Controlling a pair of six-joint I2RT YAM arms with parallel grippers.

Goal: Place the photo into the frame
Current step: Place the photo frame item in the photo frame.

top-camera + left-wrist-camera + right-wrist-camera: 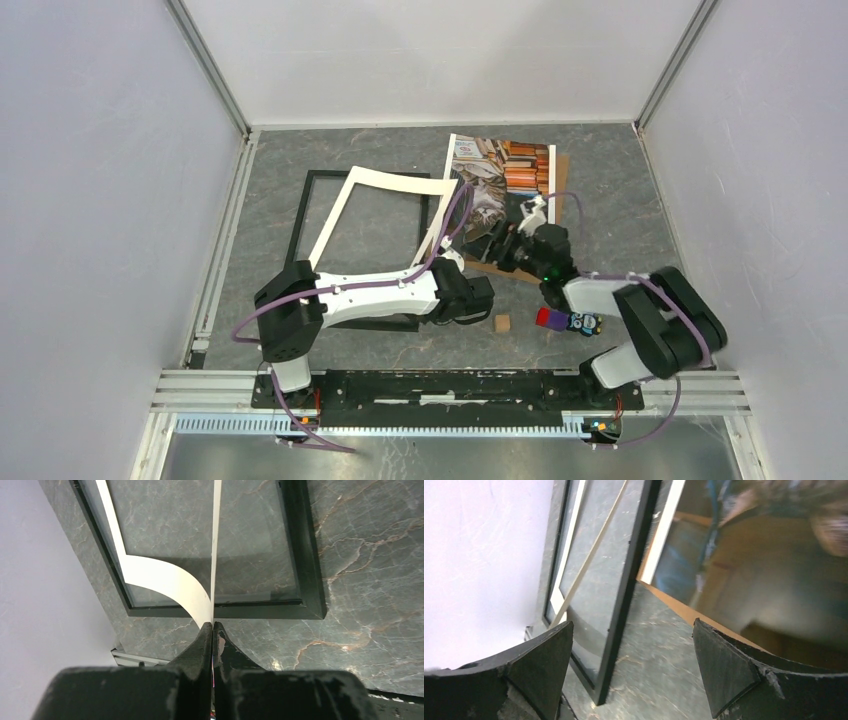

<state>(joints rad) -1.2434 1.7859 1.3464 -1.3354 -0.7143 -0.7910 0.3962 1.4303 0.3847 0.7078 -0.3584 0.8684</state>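
Observation:
The black frame (300, 214) lies flat on the grey table left of centre; its lower corner shows in the left wrist view (310, 580). My left gripper (448, 262) is shut on a corner of the white mat (385, 181), which it holds raised and bent above the frame (165, 580). The photo (505, 180), a picture of stacked books, rests on the brown backing board (560, 165) at the back right. My right gripper (497, 242) hovers open at the photo's near-left edge, nothing between its fingers (549, 650). The photo (744, 570) looks blurred there, beside the frame's edge (631, 580).
A small wooden cube (502, 323), a red and purple block (548, 318) and a small dark toy (585, 322) lie near the right arm's base. Grey walls close the table on three sides, and a metal rail (450, 385) runs along the near edge.

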